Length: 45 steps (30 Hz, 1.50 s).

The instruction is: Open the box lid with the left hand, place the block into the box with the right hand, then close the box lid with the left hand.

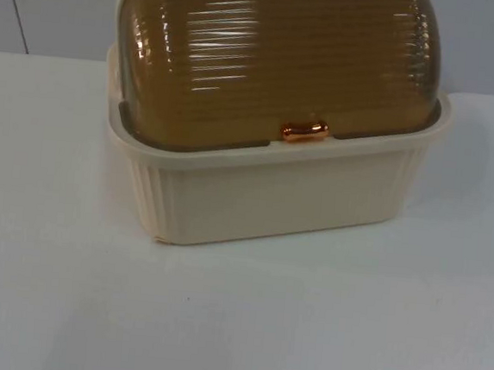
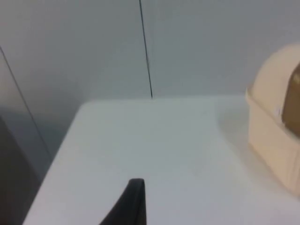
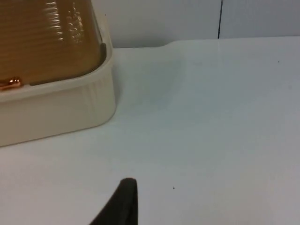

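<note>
White table [image 1: 235, 322], grey partition wall [image 2: 93, 47] behind. Cream box [image 1: 272, 196] sits at 12 o'clock of the top view, ribbed walls, looks like rigid plastic; probably light, may slide if the lid gets pushed hard. Amber see-through lid [image 1: 275, 58], domed and ribbed, is shut down on the box rim. Glossy, likely slippery, so no good grabbing the dome. Copper handle [image 1: 304, 131] at the lid's front edge, centre: best spot to take hold, hook or pinch it and lift up and back. Can't make out a block anywhere.

Left gripper [image 2: 133, 206] moves over bare table, box at its 3 o'clock, well apart. Right gripper [image 3: 124, 204] over bare table too, box at its 10 o'clock, near, not touching. Can't tell if either pair of fingers is apart or together. Lid opening not yet begun.
</note>
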Available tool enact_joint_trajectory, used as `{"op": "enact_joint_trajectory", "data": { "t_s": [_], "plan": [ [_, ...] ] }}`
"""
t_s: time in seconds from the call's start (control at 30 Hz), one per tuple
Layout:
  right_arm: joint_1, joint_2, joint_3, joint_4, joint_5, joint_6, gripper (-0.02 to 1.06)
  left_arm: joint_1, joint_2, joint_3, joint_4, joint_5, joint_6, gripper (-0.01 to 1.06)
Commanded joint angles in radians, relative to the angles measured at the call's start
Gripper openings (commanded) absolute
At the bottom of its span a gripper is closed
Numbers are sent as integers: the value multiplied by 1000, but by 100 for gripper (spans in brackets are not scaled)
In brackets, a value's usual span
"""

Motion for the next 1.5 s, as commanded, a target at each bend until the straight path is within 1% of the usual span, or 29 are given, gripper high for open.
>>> {"op": "enact_joint_trajectory", "data": {
  "t_s": [0.0, 0.1, 0.13, 0.27, 0.43, 0.53, 0.57, 0.63, 1.47],
  "plan": [
    [2, -3, 12, 6, -8, 6, 105, 2, -2, 29, -13, 35, -14, 105],
    [2, -3, 27, 6, 24, 6, 105, 2, -2, 73, -13, 50, -26, 105],
    [2, -3, 36, 6, 30, 6, 105, 2, -2, 109, -14, 50, -35, 105],
    [2, -3, 36, 6, 30, 3, 105, 2, -2, 135, -14, 83, -35, 105],
    [2, -3, 36, 6, 30, -9, 105, 2, -2, 135, -14, 83, -35, 105],
    [2, -3, 36, 58, 28, 9, 105, 2, -2, 135, -14, 83, -35, 105],
    [2, -3, 36, 58, 28, 9, 105, 2, -2, 135, -14, 83, -35, 105],
    [2, -3, 36, 90, 26, 7, 105, 2, -2, 135, -14, 83, -35, 105],
    [2, -3, 36, 86, 25, 7, 105, -5, -2, 134, -29, 83, -35, 105]
  ]
}}
